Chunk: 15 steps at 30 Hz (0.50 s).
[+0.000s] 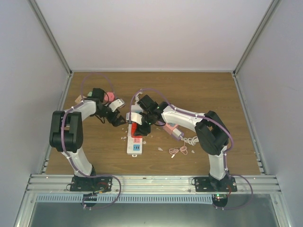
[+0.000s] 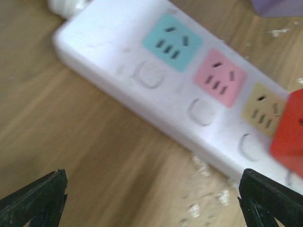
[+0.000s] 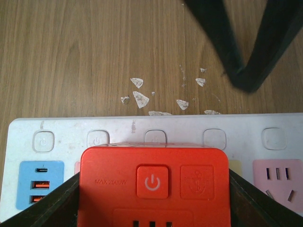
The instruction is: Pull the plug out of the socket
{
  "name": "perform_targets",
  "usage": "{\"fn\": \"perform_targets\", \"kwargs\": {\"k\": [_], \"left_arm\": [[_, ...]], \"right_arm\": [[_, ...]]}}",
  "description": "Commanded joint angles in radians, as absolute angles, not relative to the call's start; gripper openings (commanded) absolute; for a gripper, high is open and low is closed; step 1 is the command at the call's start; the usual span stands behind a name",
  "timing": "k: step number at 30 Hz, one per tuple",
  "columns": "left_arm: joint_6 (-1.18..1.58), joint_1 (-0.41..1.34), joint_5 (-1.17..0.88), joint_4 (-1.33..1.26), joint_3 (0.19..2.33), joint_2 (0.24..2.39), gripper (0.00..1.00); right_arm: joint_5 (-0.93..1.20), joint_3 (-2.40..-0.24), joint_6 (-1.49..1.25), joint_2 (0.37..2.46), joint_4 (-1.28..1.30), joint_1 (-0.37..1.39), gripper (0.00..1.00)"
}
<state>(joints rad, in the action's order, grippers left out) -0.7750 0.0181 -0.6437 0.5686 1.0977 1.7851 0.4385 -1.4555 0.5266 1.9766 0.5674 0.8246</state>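
Observation:
A white power strip [image 1: 134, 144] lies on the wooden table, with colored sockets and round-cornered switches [image 2: 189, 90] [image 3: 156, 125]. A red cube plug [image 1: 137, 128] with a power button stands on the strip [image 3: 154, 184]; it shows at the right edge of the left wrist view [image 2: 289, 132]. My right gripper [image 1: 142, 124] is shut on the red plug, a finger on each side [image 3: 45, 205]. My left gripper [image 1: 118, 119] is wide open and empty over the bare wood just left of the strip [image 2: 151, 201]; its fingers [image 3: 246, 52] show in the right wrist view.
White scraps [image 3: 139, 97] lie on the wood beside the strip. A pink object [image 1: 109, 97] sits behind the left arm. A pink-purple block [image 1: 173, 128], a white cable coil [image 1: 191, 140] and a pink cable [image 1: 180, 151] lie right of the strip.

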Motion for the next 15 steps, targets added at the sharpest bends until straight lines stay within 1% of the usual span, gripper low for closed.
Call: {"fn": "perform_targets", "kwargs": {"k": [1, 8, 15], "left_arm": [[-0.647, 0.081, -0.682, 0.543, 1.058, 1.771, 0.99], [-0.587, 0.151, -0.671, 0.509, 1.041, 1.808, 0.99], [-0.587, 0.199, -0.512, 0.475, 1.002, 1.819, 0.98]], "right_arm": [[0.402, -1.446, 0.497, 1.985, 0.671, 0.814, 0.1], [0.415, -1.45, 0.496, 1.985, 0.671, 0.815, 0.1], [0.417, -1.452, 0.496, 1.976, 0.663, 0.816, 0.1]]}}
